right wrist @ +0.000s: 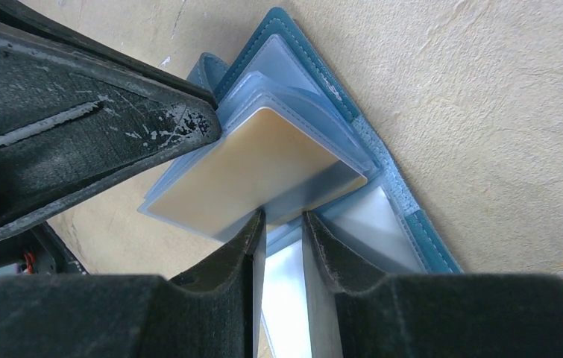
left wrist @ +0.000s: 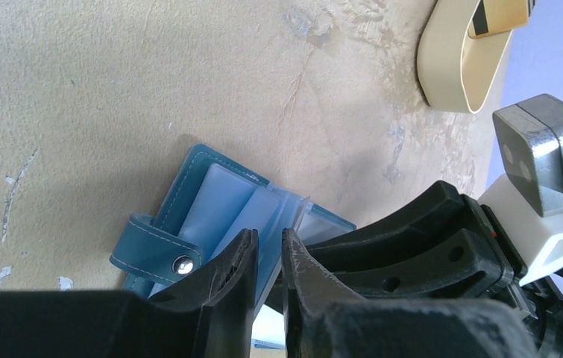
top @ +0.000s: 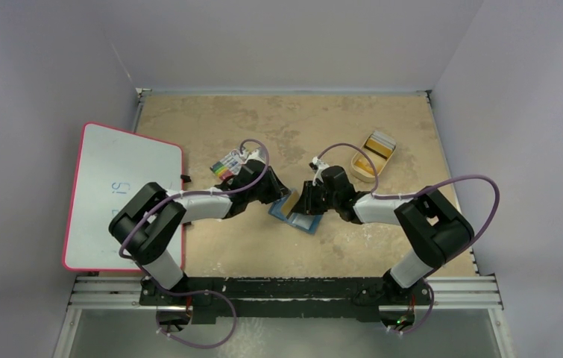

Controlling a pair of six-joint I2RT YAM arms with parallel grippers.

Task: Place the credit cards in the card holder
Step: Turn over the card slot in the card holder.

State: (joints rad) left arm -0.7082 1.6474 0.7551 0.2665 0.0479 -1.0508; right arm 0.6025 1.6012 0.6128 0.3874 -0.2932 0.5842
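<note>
Card holder: we see the card holder [top: 302,222] lying open on the counter [top: 278,127] between both arms, its clear pockets fanned up.
Card: there it is, an orange-yellow card [right wrist: 256,168] sitting inside a clear pocket.
Right pincer [right wrist: 283,220]: fingers a little apart at that pocket's edge, clamping nothing.
Left pincer [left wrist: 269,237]: fingers a narrow slit apart, tips against the pockets.
Tray: we spot more cards [top: 377,146] in the tan tray [top: 359,167], well apart.
</note>
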